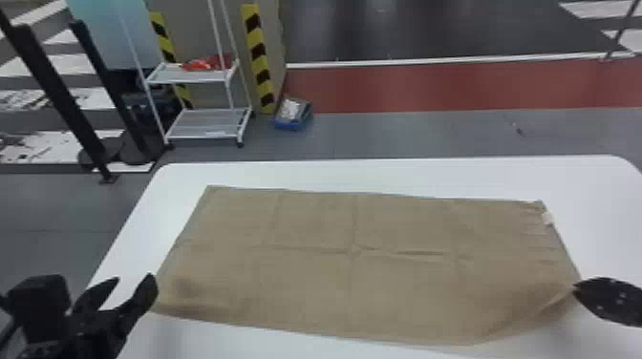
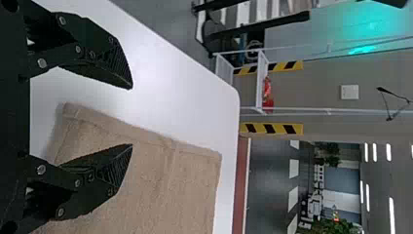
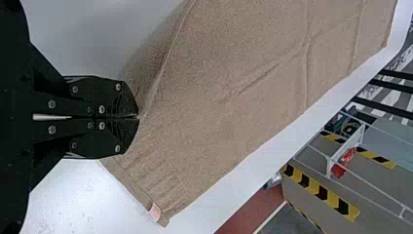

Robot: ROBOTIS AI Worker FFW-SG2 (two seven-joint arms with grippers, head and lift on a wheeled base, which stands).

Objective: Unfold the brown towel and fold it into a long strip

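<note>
A white table with rounded far corners [image 1: 382, 174] stood on a grey floor, read here as a clock face centered on the towel, with twelve o'clock at the table's far side. Beyond it, black posts [image 1: 55, 86] rose toward ten o'clock and a white wheeled cart [image 1: 205, 131] stood between ten and eleven, red items [image 1: 205, 63] on its upper shelf. Yellow-and-black striping [image 1: 260, 62] ran up beside the cart, a blue container [image 1: 294, 125] sat on the floor near eleven, and a red floor band [image 1: 430, 88] stretched from twelve toward two. The brown towel [image 1: 310, 219] lay spread across the table, longest from nine to three, with creases crossing near its middle and a small pale label [image 1: 548, 218] on its edge toward two. Between eight and nine o'clock, the left gripper [image 1: 135, 278] stood with its jaws wide apart, nothing between them, close by the towel's near corner; whether a finger touched the cloth could not be told. At about four, the right gripper [image 1: 575, 286] had its jaws closed together, tips pinching the cloth at the near corner there, where the edge slanted up off the table and a fold ran away from the grip.
</note>
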